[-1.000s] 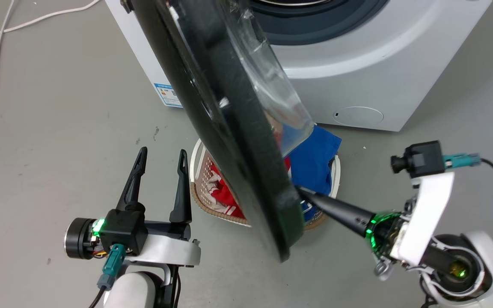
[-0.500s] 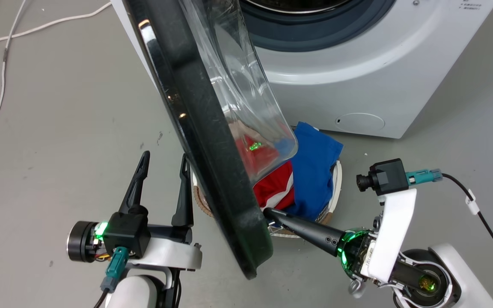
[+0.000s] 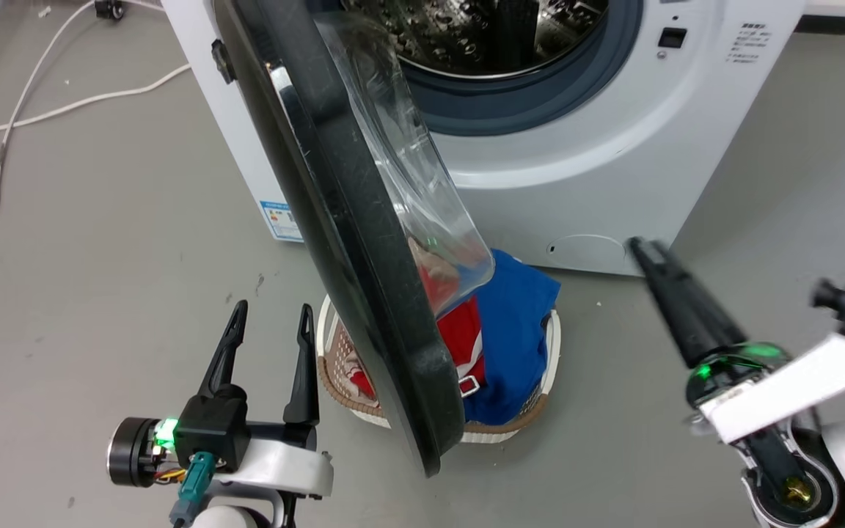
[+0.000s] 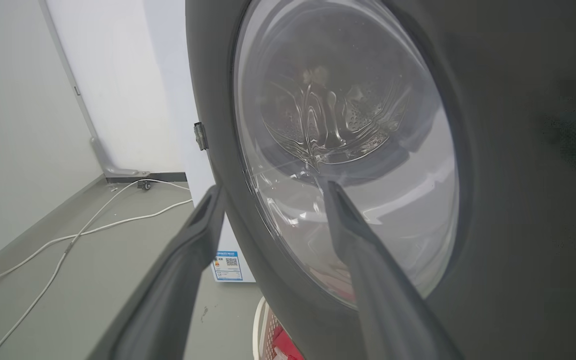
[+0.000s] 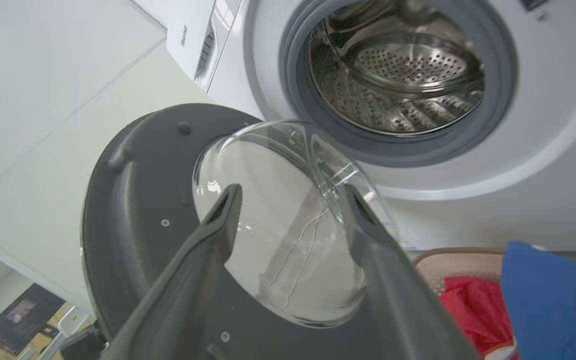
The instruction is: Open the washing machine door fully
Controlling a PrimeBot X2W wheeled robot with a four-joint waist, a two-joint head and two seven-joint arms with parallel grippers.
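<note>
Head view: washing machine door (image 3: 364,293) wide open.

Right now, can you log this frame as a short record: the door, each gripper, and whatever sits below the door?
door state: washing machine door swung well out from the drum, edge-on in the head view
left gripper: open, on the door's outer side, not touching it
right gripper: open, off the door, out to its right
below door: basket holding red and blue clothes
</note>
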